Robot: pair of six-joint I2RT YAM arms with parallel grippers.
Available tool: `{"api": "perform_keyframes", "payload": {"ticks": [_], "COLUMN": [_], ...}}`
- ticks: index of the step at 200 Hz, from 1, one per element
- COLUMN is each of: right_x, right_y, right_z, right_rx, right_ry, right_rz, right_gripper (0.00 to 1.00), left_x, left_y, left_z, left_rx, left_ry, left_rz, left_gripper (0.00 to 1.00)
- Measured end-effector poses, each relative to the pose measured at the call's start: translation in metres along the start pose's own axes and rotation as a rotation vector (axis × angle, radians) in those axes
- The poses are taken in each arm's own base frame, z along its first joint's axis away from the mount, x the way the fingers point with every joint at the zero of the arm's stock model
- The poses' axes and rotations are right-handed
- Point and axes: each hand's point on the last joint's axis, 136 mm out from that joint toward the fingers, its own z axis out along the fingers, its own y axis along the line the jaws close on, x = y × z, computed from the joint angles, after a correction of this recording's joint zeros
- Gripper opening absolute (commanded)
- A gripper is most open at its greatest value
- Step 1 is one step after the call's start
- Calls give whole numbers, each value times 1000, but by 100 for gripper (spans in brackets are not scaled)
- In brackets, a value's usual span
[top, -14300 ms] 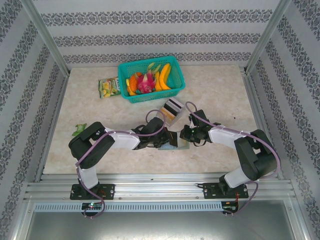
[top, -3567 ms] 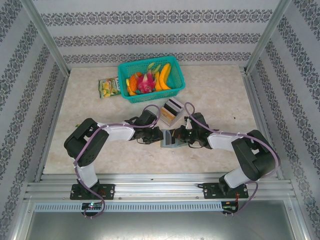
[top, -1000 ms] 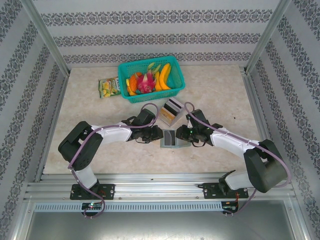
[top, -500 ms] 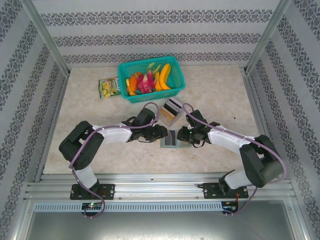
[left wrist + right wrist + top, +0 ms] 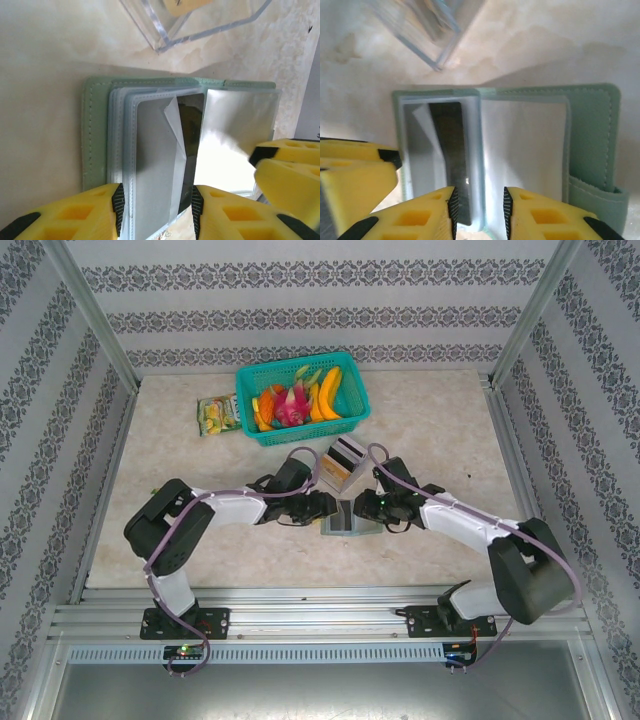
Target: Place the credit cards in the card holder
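Observation:
The grey-green card holder [image 5: 340, 528] lies open on the table between both grippers, its clear inner sleeves showing. A dark credit card [image 5: 190, 131] sits in a sleeve by the fold, also seen as the dark card [image 5: 451, 150] from the right wrist. My left gripper [image 5: 157, 212] is open, its jaws standing either side of a sleeve leaf at the holder's left half [image 5: 95, 140]. My right gripper [image 5: 479, 212] is open over the fold, the green cover [image 5: 590, 135] to its right. More credit cards [image 5: 347, 452] stand in a clear box.
The clear plastic box [image 5: 340, 465] stands just behind the card holder, close to both wrists. A teal basket [image 5: 303, 397] of toy fruit is at the back, with a yellow-green snack packet [image 5: 217, 415] to its left. Metal frame posts edge the table.
My left gripper's jaws have spread apart over the sleeve leaf. Both grippers stay at the card holder, shifting only slightly; the holder has not moved.

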Motion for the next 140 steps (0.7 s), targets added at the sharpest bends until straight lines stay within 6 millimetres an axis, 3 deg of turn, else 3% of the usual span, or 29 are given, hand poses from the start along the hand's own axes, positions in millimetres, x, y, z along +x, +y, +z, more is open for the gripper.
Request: {"api": "perform_keyframes", "payload": {"ticks": [39, 60, 109, 140], "right_x": [-41, -64, -92, -101], "right_y": [34, 48, 58, 58], "right_z": [-24, -26, 4, 18], "right_rx": [-42, -29, 57, 94], "right_ry": [-93, -116, -53, -17], "right_rz": [-126, -196, -353, -412], "right_gripper": [36, 33, 29, 29], "left_x": [-15, -32, -100, -114], "left_y": [-9, -9, 0, 5], "left_z": [-22, -29, -35, -25], "left_rx": [-21, -29, -34, -36], "left_ry": [-82, -118, -218, -217], "left_rz": [12, -9, -116, -159], "left_gripper": [43, 43, 42, 40]}}
